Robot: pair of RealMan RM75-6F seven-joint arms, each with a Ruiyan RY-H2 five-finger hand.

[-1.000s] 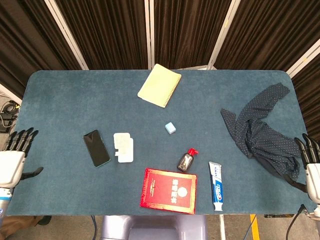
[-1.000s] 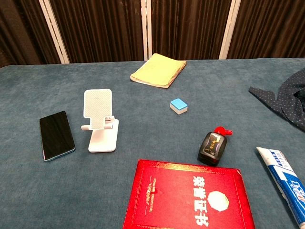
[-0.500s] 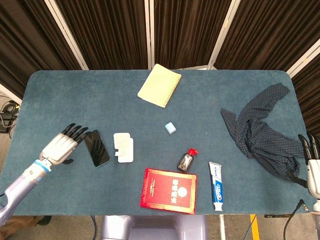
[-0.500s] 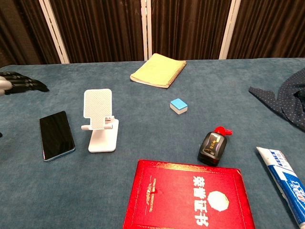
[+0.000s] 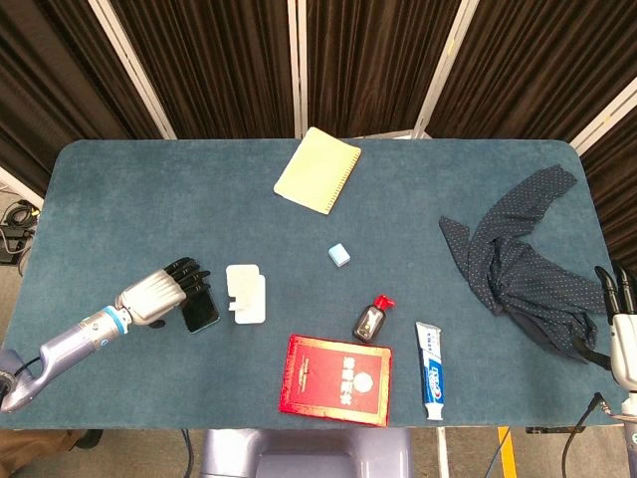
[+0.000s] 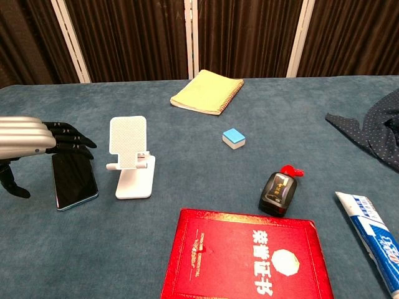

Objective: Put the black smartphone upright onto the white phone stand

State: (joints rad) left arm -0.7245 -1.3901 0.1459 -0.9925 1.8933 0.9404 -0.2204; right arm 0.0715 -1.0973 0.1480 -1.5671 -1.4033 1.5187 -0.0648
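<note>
Black smartphone [image 6: 75, 180] lies flat, screen up, on the blue table [image 5: 149, 199] near its left edge, just left of the white phone stand [image 6: 131, 156], not touching it. The stand is upright and unloaded. Left hand [image 5: 164, 292] is lowered to table height at the phone's far end, fingers [image 6: 68, 138] together and slightly curled, holding nothing; contact with the phone cannot be confirmed. Right hand [image 5: 622, 329] sits off the table's right edge, fingers straight, holding nothing. A red booklet [image 6: 246, 255] lies at the front edge; a yellow notebook [image 5: 318, 169] lies near the back edge.
</note>
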